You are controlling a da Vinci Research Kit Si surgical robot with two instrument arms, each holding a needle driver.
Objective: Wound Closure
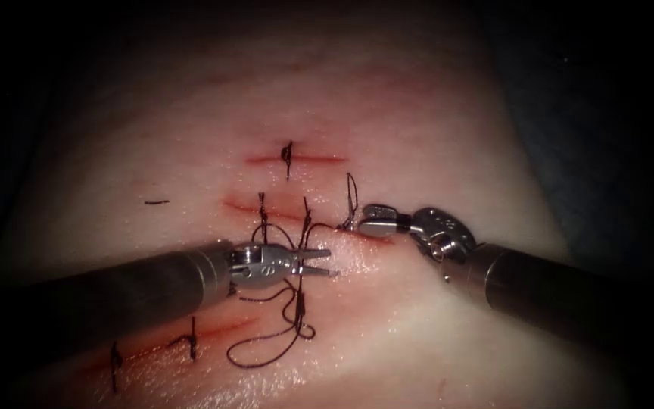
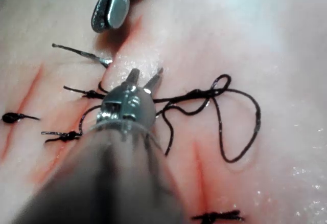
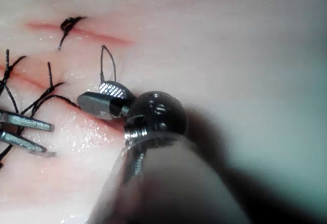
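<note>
My left tool (image 1: pixel 325 262) reaches in from the left, low over the tissue (image 1: pixel 418 136), and its jaws stand open with nothing between them (image 2: pixel 147 73). Dark thread (image 1: pixel 299 303) runs from the stitches on the middle cut (image 1: pixel 247 206) past these jaws. It lies in a loose loop (image 2: pixel 255 116) on the tissue in front. My right tool (image 1: pixel 359 218) sits at the right end of that cut, jaws slightly open (image 3: pixel 89 94). A short arched thread tail (image 1: pixel 351 195) rises at its tips. I cannot tell whether it touches them.
A knotted stitch (image 1: pixel 288 154) closes the short far cut. Two more knots (image 1: pixel 191 341) sit on the near-left cut. A loose cut end of thread (image 1: pixel 157 202) lies on the tissue at left. The tissue falls away into dark at the right.
</note>
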